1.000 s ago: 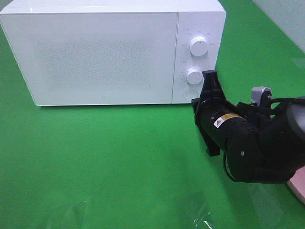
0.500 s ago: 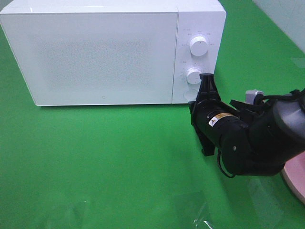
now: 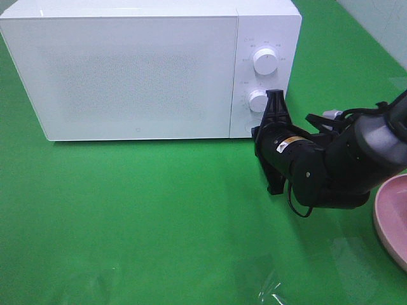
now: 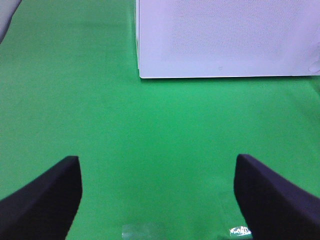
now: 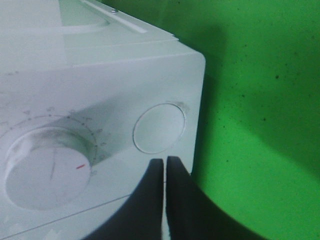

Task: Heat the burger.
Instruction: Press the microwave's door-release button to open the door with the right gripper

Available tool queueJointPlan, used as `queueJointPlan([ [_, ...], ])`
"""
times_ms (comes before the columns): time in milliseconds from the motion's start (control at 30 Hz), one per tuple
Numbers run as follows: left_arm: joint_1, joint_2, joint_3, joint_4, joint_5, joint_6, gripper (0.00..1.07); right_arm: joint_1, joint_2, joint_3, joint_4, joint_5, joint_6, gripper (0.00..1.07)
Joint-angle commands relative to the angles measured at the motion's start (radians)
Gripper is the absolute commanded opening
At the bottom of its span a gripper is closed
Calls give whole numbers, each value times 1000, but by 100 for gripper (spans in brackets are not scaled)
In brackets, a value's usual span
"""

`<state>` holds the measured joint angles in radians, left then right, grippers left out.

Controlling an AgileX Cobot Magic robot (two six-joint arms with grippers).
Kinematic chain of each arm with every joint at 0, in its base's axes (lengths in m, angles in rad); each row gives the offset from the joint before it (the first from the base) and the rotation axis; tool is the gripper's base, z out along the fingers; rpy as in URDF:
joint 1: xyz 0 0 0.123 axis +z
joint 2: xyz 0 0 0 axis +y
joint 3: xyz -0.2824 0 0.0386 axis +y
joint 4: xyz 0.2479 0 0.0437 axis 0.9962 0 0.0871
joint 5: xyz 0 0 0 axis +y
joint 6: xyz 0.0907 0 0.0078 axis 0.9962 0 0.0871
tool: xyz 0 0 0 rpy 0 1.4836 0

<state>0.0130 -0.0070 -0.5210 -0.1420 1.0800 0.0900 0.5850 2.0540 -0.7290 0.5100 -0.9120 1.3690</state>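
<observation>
Left gripper (image 4: 157, 160): spread wide, empty, over bare bench (image 4: 150, 125).
Pink plate (image 3: 391, 216): no burger on the visible part.
Right gripper (image 5: 164, 162): closed on nothing, tips just short of round button (image 5: 159, 128).
Risk: an off-centre push may slip off the button or nudge the lower dial (image 5: 47, 167).
Microwave (image 3: 140, 70): door shut; burger in no view; a hard press could shove it back.

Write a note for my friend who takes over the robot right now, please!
Right gripper: jaws shut, tips close by the round button under the microwave's lower dial.
Left gripper: jaws open, holding nothing, above the green table.
The door is shut. Burger not in view, maybe inside. Pink plate at the table's right edge.
To do: probably press the button, then heat the burger.
</observation>
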Motion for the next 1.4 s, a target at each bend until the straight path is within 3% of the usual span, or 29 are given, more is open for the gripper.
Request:
queueJointPlan([
  [33, 0, -4, 2, 0, -10, -6, 76, -6, 16, -22, -25, 4, 18, 0],
  [333, 0, -4, 2, 0, -10, -6, 76, -6, 84, -97, -18, -3, 15, 0],
  [733, 0, -4, 2, 0, -10, -6, 76, -60, 95, -110, -30, -18, 6, 0],
  [1400, 0, -4, 2, 0, -10, -6, 76, -64, 101, -145, -21, -132, -25, 0],
])
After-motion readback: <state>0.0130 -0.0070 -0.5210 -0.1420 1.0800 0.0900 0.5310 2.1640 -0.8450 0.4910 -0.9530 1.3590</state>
